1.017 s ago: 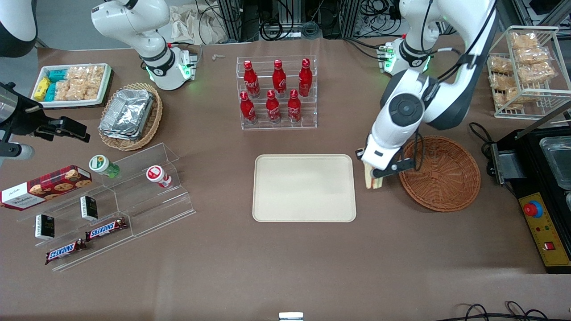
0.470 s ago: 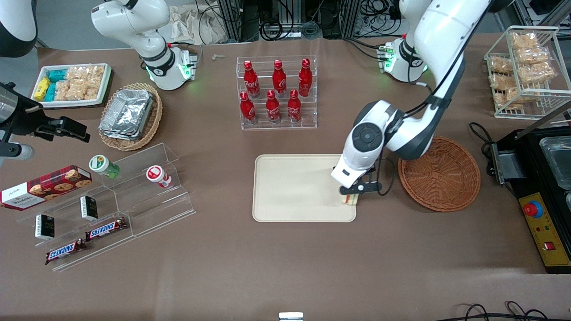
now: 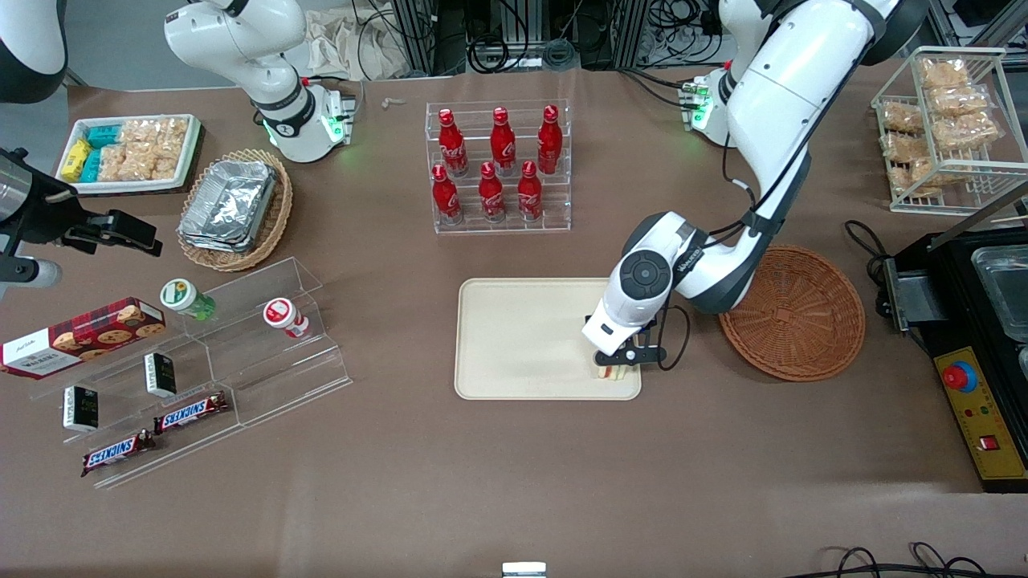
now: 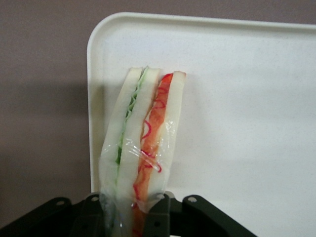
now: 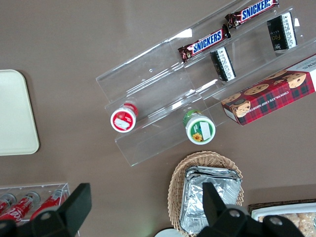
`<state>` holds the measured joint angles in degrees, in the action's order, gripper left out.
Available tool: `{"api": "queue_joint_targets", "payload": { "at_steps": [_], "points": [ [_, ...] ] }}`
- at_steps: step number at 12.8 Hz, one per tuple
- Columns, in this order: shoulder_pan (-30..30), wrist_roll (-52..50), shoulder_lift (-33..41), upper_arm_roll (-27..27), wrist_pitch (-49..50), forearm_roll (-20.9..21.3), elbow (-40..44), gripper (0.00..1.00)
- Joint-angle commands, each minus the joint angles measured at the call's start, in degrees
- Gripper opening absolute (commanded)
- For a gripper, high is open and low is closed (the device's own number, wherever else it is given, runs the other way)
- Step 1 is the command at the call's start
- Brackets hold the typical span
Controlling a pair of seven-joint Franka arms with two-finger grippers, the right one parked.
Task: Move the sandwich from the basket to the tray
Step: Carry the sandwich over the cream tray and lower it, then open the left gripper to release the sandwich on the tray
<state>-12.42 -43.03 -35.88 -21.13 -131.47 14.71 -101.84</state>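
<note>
The sandwich [image 4: 143,148] hangs clamped in the end effector [image 3: 622,359], over the tray [image 3: 522,337] near the tray's corner that is closest to the front camera and to the basket [image 3: 803,321]. The wrist view shows the fingers [image 4: 158,217] closed on the wedge's wider end, with its narrow tip pointing down toward the tray surface; whether the tip touches the tray cannot be told. The basket sits on the counter beside the tray, toward the working arm's end, and holds nothing visible.

The wedge looks light and soft: 3 pale bread slices with green and red-orange filling, wrapped in thin clear film that wrinkles near the grip. Such bread would likely squash under a hard pinch, and the film may be slippery, so a gentle hold across the flat bread faces, as here, seems the right place. The transfer looks nearly finished; what remains is probably lowering and letting go so it lies inside the rim.
</note>
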Motion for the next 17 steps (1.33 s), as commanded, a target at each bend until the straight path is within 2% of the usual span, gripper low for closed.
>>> {"api": "queue_joint_targets", "payload": {
  "at_steps": [1, 5, 9, 10, 13, 17],
  "points": [
    [-0.2, 0.4, -0.9, 0.2, -0.1, 3.5, 1.2, 1.0],
    [-0.3, -0.2, 1.5, 0.0, 1.3, 3.6, 2.0, 1.0],
    [0.7, 1.8, 9.9, 0.1, 10.2, 3.4, 2.1, 1.0],
    [2.1, 4.5, 12.0, 0.0, 10.4, 2.4, 2.3, 1.0],
    [6.2, 11.5, 16.5, 0.0, 13.2, -3.9, 4.0, 1.0],
    [10.5, 18.4, 20.5, 0.0, 23.1, -7.8, 7.9, 1.0]
  ]
}}
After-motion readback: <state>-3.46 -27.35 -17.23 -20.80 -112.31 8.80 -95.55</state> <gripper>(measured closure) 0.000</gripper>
